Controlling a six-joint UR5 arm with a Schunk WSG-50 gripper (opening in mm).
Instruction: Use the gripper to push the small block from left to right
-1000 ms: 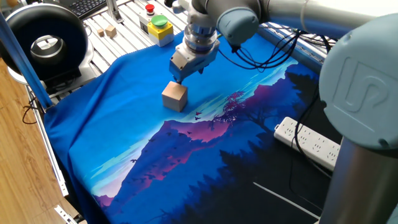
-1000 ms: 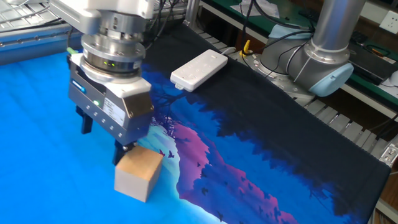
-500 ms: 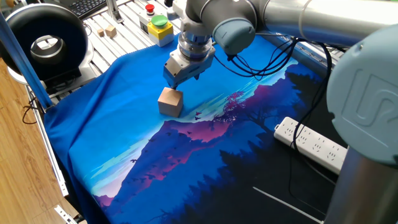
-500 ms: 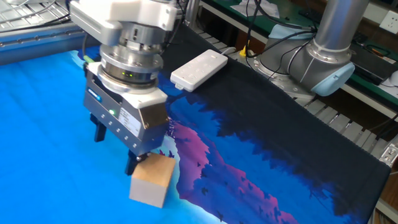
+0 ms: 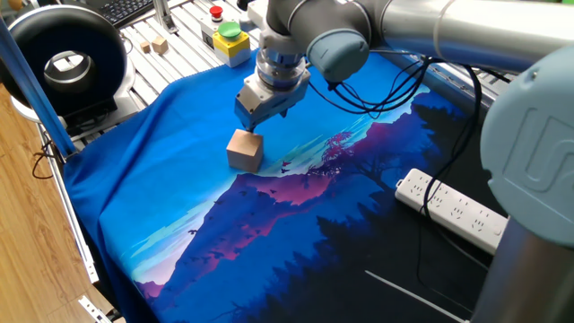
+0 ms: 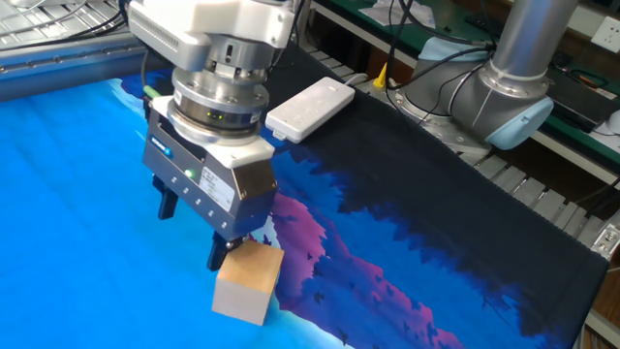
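Resting on blue landscape cloth (image 5: 170, 206): small block (image 5: 244, 149); end effector (image 6: 192, 233) fingers spread, empty.

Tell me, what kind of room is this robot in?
Probably a robotics lab or workshop. The arm's tool works by a small block on a blue printed cloth, with a power strip and a red stop button nearby.
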